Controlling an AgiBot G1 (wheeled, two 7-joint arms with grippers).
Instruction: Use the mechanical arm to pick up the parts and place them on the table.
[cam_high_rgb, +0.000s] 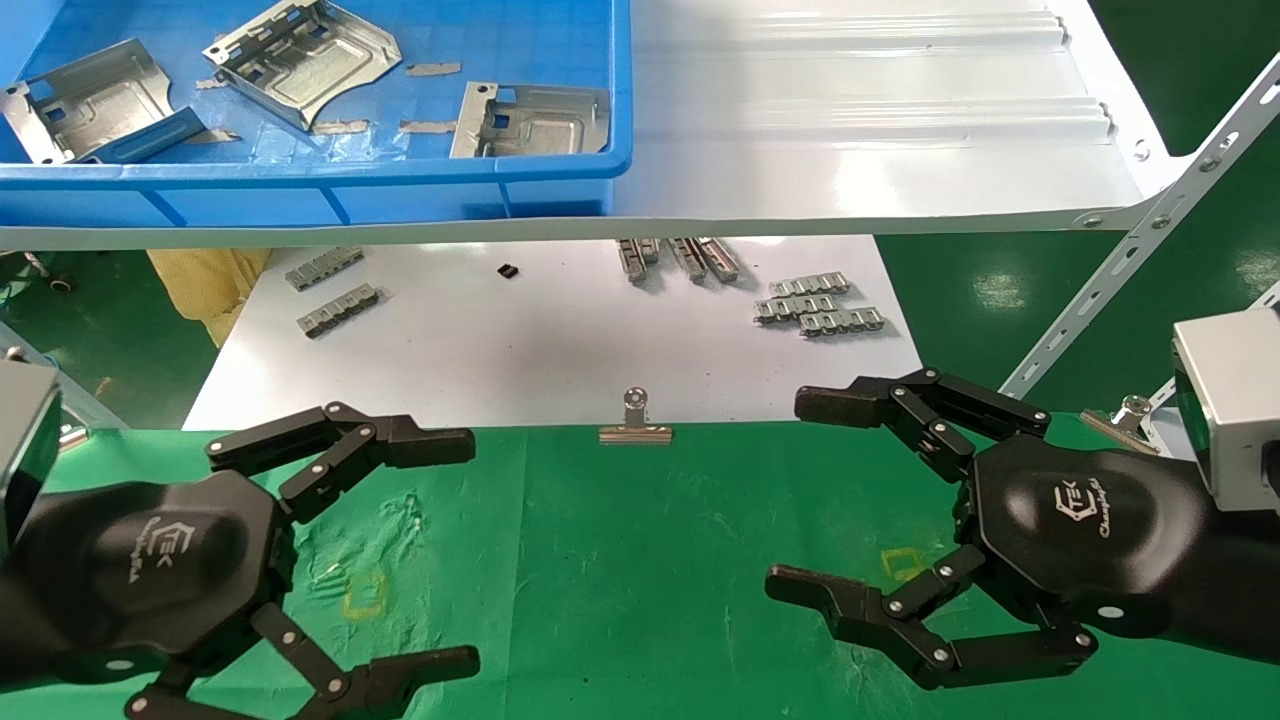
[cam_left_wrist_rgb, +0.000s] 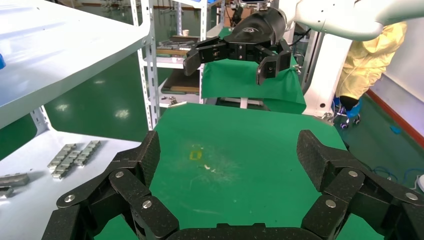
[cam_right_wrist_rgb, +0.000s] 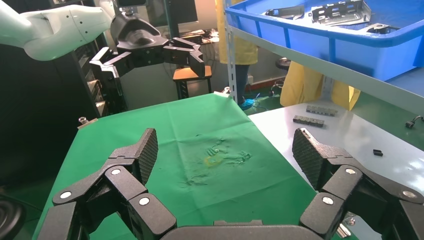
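Head view: three flat metal parts (cam_high_rgb: 300, 60) lie in a blue bin (cam_high_rgb: 320, 185) on the white shelf (cam_high_rgb: 870, 130), each angled differently. Below, the left hand (cam_high_rgb: 400, 545) and right hand (cam_high_rgb: 850, 490) hover over the green table (cam_high_rgb: 620, 560), fingers spread wide and empty, each back bearing a white logo with small script. Left wrist view: spread fingers (cam_left_wrist_rgb: 135, 190) hold nothing. Right wrist view: likewise, fingers (cam_right_wrist_rgb: 125, 180) apart.
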